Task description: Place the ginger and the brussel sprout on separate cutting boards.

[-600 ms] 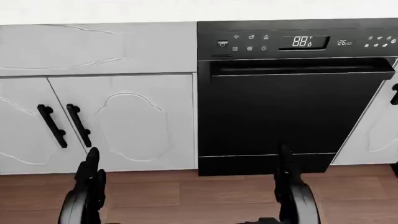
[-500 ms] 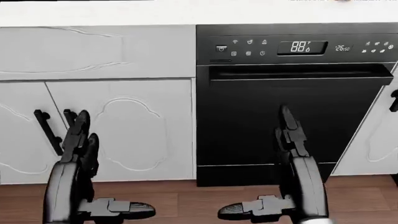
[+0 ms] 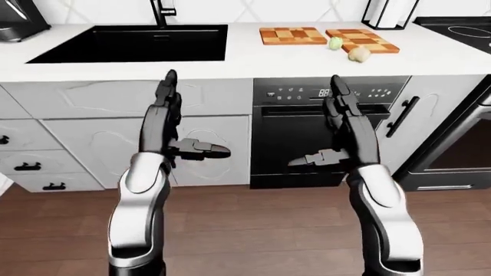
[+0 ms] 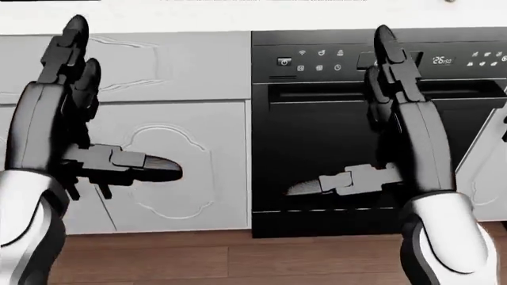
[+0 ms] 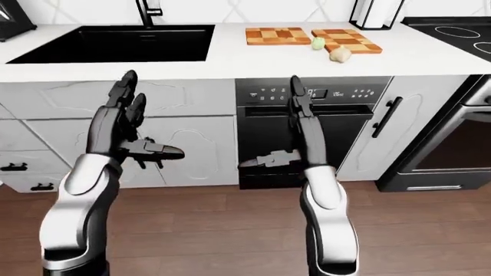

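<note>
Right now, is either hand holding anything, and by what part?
Nothing is held. The left hand and right hand are both open and raised, empty.

Bright, even simulator light fills the kitchen; the white counter [image 3: 238, 60] nearly washes out, shadows are faint, edges slightly soft, no glare or distortion.

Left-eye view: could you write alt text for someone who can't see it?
Two black robot hands, left and right, are raised open and empty before a white kitchen counter. On it lie two checkered cutting boards, with a brussel sprout and ginger at the right board, beside a black sink.
</note>
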Motion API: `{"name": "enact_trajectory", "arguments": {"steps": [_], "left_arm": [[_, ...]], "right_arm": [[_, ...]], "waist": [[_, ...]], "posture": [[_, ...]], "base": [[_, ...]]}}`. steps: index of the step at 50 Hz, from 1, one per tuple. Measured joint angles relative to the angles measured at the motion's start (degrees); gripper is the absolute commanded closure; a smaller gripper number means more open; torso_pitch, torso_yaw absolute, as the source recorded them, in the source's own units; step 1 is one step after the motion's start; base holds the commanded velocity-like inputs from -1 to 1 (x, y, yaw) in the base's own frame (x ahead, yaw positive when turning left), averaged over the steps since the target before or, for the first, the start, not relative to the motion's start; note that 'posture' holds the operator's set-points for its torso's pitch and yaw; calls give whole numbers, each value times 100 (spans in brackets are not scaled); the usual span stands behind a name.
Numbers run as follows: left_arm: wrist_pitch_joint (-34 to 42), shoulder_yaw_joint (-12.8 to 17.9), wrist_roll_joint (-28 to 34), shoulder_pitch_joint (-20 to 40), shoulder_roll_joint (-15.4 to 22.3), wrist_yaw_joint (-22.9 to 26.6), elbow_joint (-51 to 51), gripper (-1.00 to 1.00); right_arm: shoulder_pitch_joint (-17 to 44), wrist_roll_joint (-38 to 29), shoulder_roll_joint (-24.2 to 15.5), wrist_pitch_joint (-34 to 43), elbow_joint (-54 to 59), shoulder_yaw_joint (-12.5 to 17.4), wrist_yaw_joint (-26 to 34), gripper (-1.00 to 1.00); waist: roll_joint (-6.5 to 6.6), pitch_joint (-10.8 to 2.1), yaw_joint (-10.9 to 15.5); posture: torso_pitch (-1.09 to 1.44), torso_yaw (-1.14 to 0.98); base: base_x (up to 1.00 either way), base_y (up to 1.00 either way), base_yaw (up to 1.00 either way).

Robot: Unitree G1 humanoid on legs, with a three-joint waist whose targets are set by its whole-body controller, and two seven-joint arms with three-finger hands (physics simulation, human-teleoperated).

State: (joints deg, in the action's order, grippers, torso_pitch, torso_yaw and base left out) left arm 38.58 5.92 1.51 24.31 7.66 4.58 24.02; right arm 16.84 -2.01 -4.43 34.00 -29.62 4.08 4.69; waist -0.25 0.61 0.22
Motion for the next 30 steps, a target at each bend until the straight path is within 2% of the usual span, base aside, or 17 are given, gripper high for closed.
{"name": "enact_trajectory", "arguments": {"steps": [4,12,13,15,17,19,22,24,26,28,30], "left_arm": [[208,72,-22,274,128,17,2,-100],[711,165,-82,412,304,70,507,-100],[804,181,-85,422,338,81,576,-100],[925,257,-79,413,392,91,712,-100],[989,311,-63,404,416,89,852,-100],[984,315,-61,423,437,98,976,-100],[972,362,-95,396,453,109,1103,-100],[1003,406,-105,375,482,101,1086,-100],[1044,438,-109,395,505,81,1055,-100],[1072,360,-126,322,426,68,1063,-100],[1175,293,-199,327,422,84,1062,-100]], "right_arm": [[288,76,-116,338,-160,87,-21,-100],[740,306,-350,1094,-670,303,-98,-100],[781,328,-353,1169,-707,290,-115,-100],[803,380,-340,1228,-780,203,-130,-100],[821,433,-342,1247,-834,165,-121,-100],[815,456,-349,1240,-889,187,-144,-100],[810,453,-356,1251,-915,209,-163,-100],[846,471,-348,1289,-904,211,-178,-100],[877,471,-374,1299,-891,189,-184,-100],[808,460,-404,1296,-836,252,-193,-100],[754,427,-396,1340,-799,310,-228,-100]], "waist": [[2,26,-1],[-1,101,7],[18,129,29],[148,153,62],[242,114,81],[198,102,120],[67,164,203],[-108,183,272],[-395,133,259],[-341,227,149],[-328,254,111]], "posture": [[0,0],[0,0],[0,0],[0,0],[0,0],[0,0],[0,0],[0,0],[0,0],[0,0],[0,0]], "base": [[0,0,0],[2,-6,0],[16,-30,0],[24,-35,0],[25,-36,0],[32,-50,0],[34,-49,0],[34,-48,0],[34,-48,0],[34,-48,0],[34,-48,0]]}}
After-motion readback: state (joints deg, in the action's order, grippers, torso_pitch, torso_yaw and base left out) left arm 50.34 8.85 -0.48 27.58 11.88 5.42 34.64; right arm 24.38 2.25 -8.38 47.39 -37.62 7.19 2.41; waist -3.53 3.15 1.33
